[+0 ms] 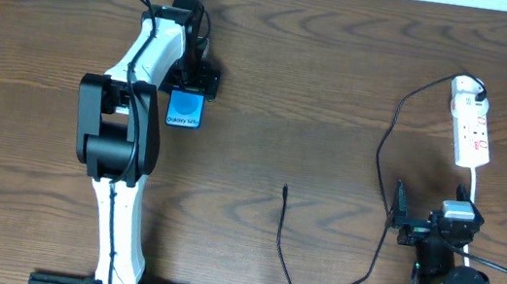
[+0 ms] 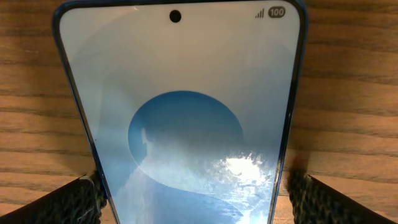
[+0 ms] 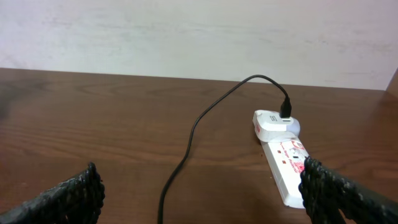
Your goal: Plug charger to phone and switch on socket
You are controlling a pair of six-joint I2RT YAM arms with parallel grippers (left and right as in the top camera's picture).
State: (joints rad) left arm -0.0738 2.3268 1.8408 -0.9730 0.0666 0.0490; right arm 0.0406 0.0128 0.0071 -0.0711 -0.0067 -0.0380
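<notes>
Fig.: Phone (image 1: 185, 110), upper-left-centre of overhead, long axis vert. in frame, lay btwn wide-open jaws of L gripper (image 2: 193, 199), not clamped. R gripper (image 3: 202, 186) open, empty, lower right; the former nearer.

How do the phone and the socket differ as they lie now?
The phone is blue-screened; the socket is white with red marks. The phone lies between the left fingers; the socket lies untouched. The socket carries the charger; the phone does not. Both lie flat on the table.
</notes>
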